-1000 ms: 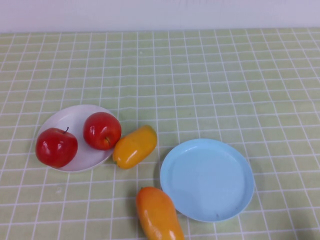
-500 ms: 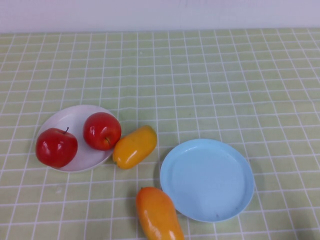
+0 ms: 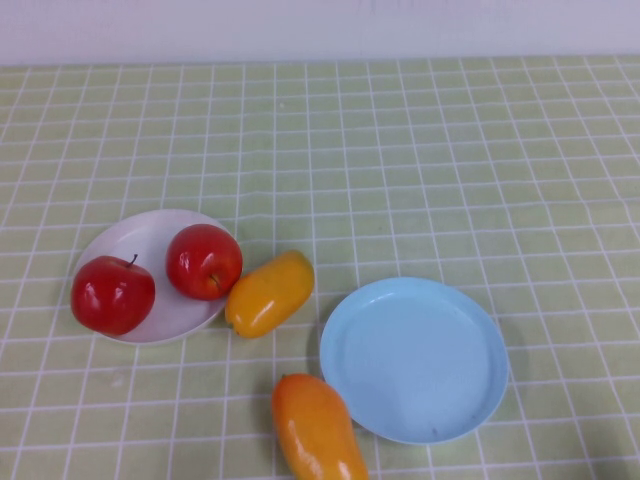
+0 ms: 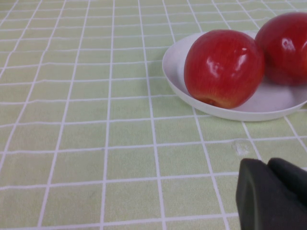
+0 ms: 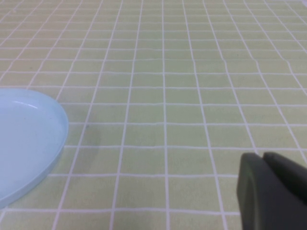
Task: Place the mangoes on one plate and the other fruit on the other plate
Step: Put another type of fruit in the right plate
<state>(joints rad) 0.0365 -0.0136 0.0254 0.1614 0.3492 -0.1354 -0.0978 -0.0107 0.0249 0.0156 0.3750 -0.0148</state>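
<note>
Two red apples (image 3: 112, 293) (image 3: 204, 261) sit on the white plate (image 3: 150, 235) at the left. One mango (image 3: 269, 292) lies on the cloth just right of that plate. A second mango (image 3: 317, 428) lies near the front edge, left of the empty light blue plate (image 3: 415, 358). Neither arm shows in the high view. My left gripper (image 4: 267, 165) is shut and holds nothing, hovering short of the white plate (image 4: 268, 112) and its apples (image 4: 223, 68) (image 4: 284, 48). My right gripper (image 5: 263, 159) is shut and empty, off to the side of the blue plate (image 5: 26, 139).
A green cloth with a white grid (image 3: 420, 160) covers the whole table. A pale wall (image 3: 320, 25) runs along the far edge.
</note>
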